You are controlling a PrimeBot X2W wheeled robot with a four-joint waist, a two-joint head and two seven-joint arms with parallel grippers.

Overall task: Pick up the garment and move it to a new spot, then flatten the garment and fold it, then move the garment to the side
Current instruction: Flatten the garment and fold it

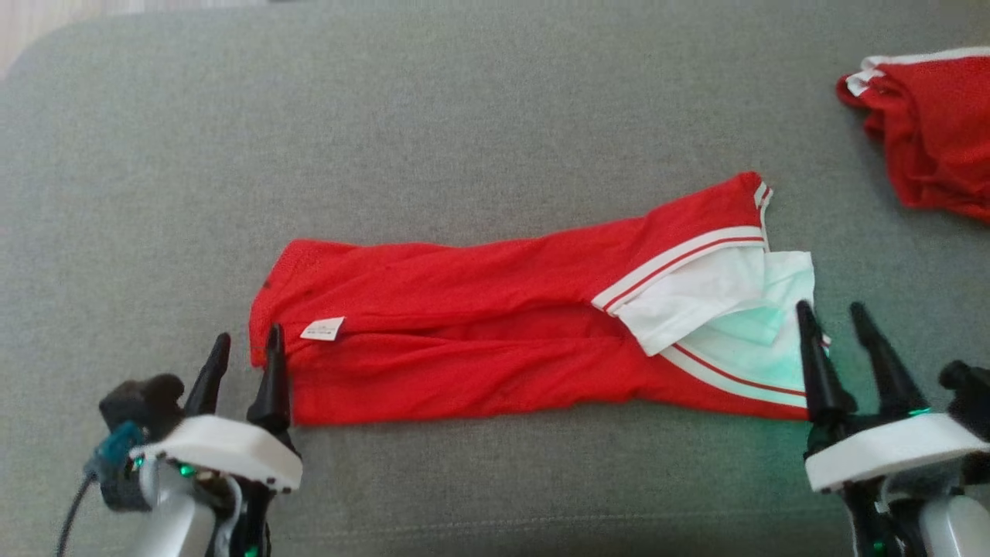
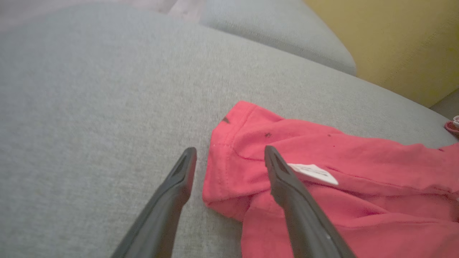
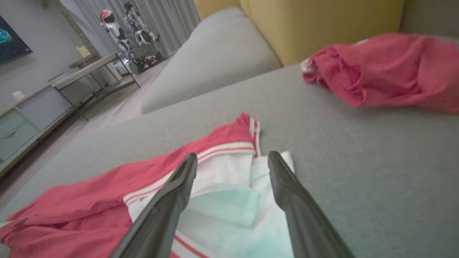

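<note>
The left gripper [image 1: 249, 334] hangs released at the near-left corner of the red garment [image 1: 479, 325]. One finger is over the hem just beside the white label [image 1: 322, 329] and the other over the bare grey sofa seat [image 1: 464, 100], seemingly placed to pinch that corner. The right gripper [image 1: 831, 308] is likewise spread wide, straddling the white, red-striped end at the garment's near-right edge. The garment lies mid-seat as a long narrow strip, folded lengthwise, so I judge the grippers are set at opposite ends to make the next fold, end to end. Farther right, well apart, a second crumpled red garment [image 1: 928, 131] sits near the yellow backrest [image 3: 322, 21].
</note>
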